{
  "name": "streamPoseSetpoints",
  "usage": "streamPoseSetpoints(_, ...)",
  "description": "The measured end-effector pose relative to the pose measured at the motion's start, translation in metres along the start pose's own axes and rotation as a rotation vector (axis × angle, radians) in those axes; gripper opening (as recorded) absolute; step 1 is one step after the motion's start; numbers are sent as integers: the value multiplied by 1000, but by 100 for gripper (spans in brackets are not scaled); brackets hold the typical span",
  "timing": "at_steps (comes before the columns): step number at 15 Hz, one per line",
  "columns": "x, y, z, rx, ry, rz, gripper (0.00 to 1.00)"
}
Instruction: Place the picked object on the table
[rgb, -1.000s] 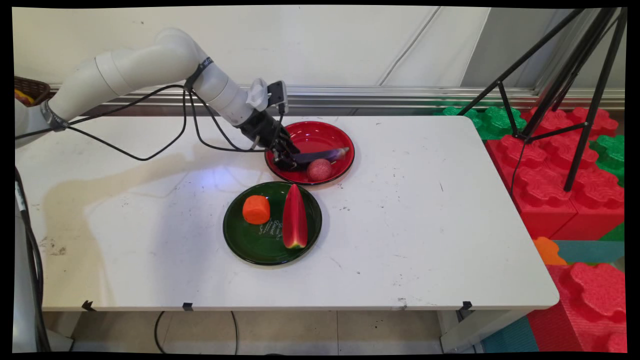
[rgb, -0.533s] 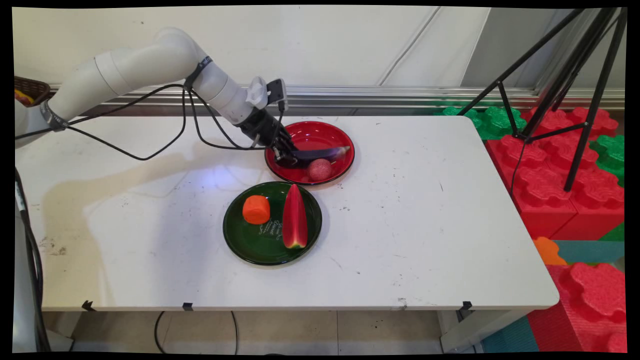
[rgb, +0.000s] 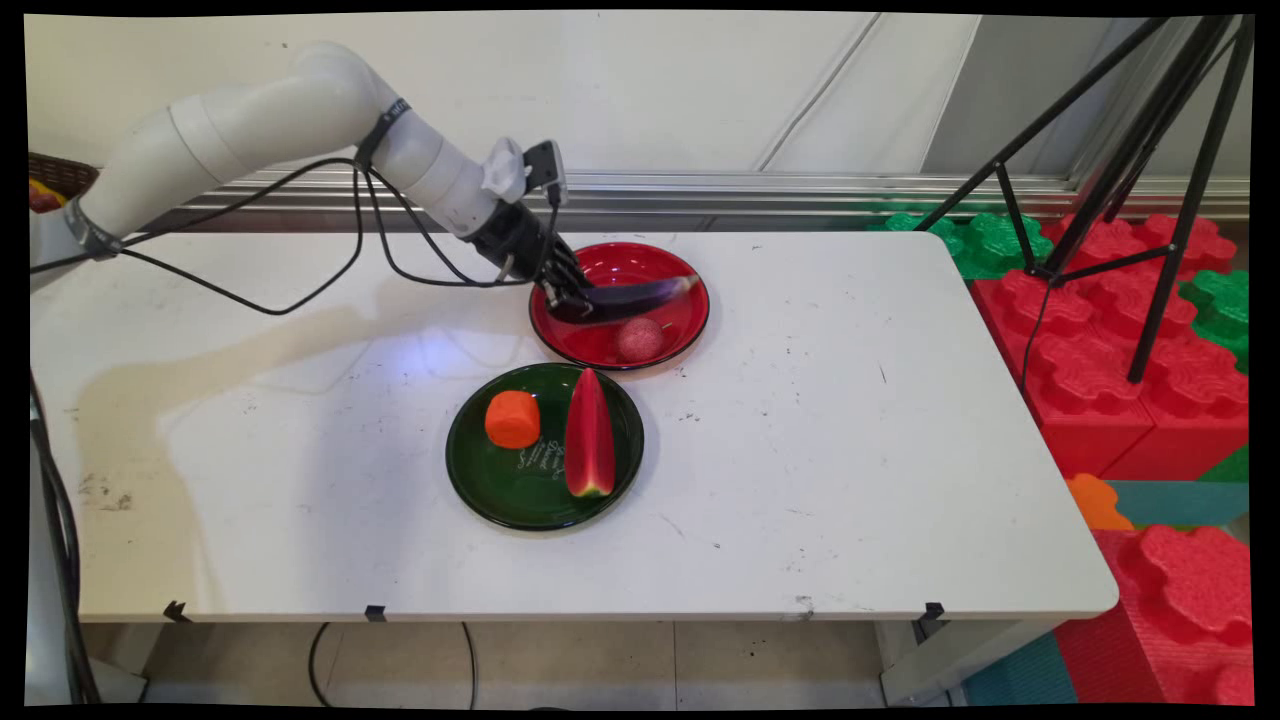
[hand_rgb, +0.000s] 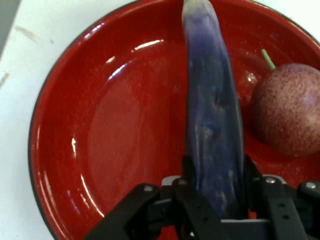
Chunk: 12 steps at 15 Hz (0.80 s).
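My gripper (rgb: 568, 300) (hand_rgb: 215, 175) is shut on the near end of a long purple eggplant (rgb: 640, 295) (hand_rgb: 212, 110). The eggplant hangs just above the red plate (rgb: 610, 265) (hand_rgb: 100, 125), pointing to the right and slightly up. A round reddish fruit with a green stem (rgb: 640, 339) (hand_rgb: 290, 107) lies in the same plate beside the eggplant. In front stands a dark green plate (rgb: 480, 480) with an orange chunk (rgb: 512, 418) and a watermelon slice (rgb: 589, 435).
Black cables (rgb: 330, 270) hang from the arm over the table's left part. Off the table's right edge stand a black tripod (rgb: 1150, 200) and red and green foam blocks (rgb: 1100, 370). A metal rail (rgb: 800, 185) runs along the wall behind.
The gripper has risen and drawn slightly left with the eggplant, lifting it off the red plate; its far tip now tilts upward. The round fruit and the green plate's contents have not moved.
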Motion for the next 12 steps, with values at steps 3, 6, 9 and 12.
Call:
streamPoseSetpoints(3,-3,0,-18,7,17,-3,0)
streamPoseSetpoints(6,-8,1,-36,11,28,-2,0)
streamPoseSetpoints(9,-14,2,-60,15,41,8,0)
streamPoseSetpoints(12,-19,4,-82,15,47,19,0)
